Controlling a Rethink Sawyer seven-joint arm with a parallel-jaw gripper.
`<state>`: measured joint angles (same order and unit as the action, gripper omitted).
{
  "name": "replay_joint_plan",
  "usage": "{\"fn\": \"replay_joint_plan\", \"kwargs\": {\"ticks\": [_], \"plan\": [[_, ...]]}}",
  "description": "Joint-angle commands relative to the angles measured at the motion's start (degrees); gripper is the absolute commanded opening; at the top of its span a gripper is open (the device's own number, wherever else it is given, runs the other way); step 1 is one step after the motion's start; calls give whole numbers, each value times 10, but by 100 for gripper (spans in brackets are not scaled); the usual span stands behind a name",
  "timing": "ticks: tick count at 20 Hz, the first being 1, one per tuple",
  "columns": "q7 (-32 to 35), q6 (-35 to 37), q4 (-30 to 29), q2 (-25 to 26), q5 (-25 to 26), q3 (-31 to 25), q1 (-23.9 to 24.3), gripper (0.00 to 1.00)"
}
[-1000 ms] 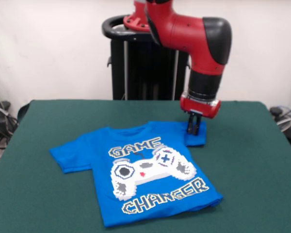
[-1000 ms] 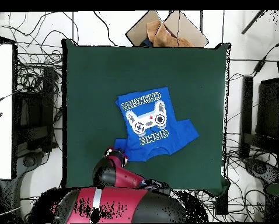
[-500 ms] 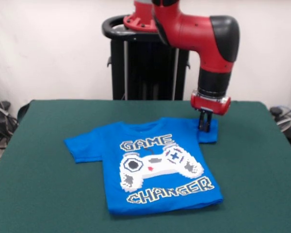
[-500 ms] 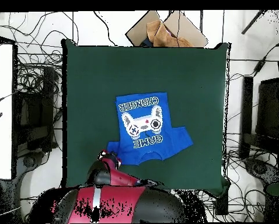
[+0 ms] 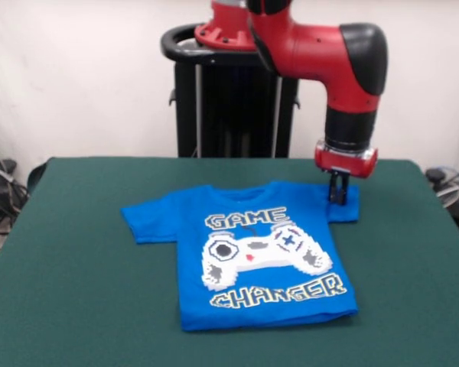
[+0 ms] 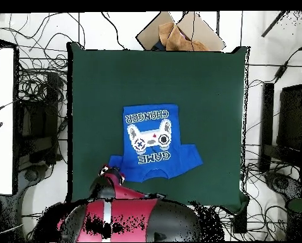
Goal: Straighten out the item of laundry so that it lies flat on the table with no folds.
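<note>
The bright blue T-shirt [image 5: 260, 248] with the "GAME CHANGER" controller print lies face up on the dark green table [image 5: 76, 306]. It also shows near the table's middle in the overhead view as the item of laundry [image 6: 155, 140]. Its right sleeve in the front view is pinched by my gripper [image 5: 337, 199], which is shut on that sleeve's end and stands upright over it. The other sleeve lies spread to the left. The bottom hem looks slightly doubled under. In the overhead view the arm covers the gripper [image 6: 109, 172] at the shirt's lower left.
The robot's black pedestal [image 5: 229, 99] rises behind the table. Cardboard pieces [image 6: 179, 31] lie beyond the table's top edge in the overhead view, and cables and equipment crowd both sides of the table.
My gripper has dragged the held sleeve to the right in the front view. The whole shirt slid and turned with it, so the print now sits squarer to the table's edges.
</note>
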<state>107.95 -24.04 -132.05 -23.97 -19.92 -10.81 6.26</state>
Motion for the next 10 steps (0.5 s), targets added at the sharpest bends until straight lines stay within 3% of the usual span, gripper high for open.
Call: {"fn": "replay_joint_plan", "kwargs": {"ticks": [1,10], "plan": [[173,81,-6,85,-3,-118,-13,0],[207,44,-13,96,-19,-141,-16,0]]}}
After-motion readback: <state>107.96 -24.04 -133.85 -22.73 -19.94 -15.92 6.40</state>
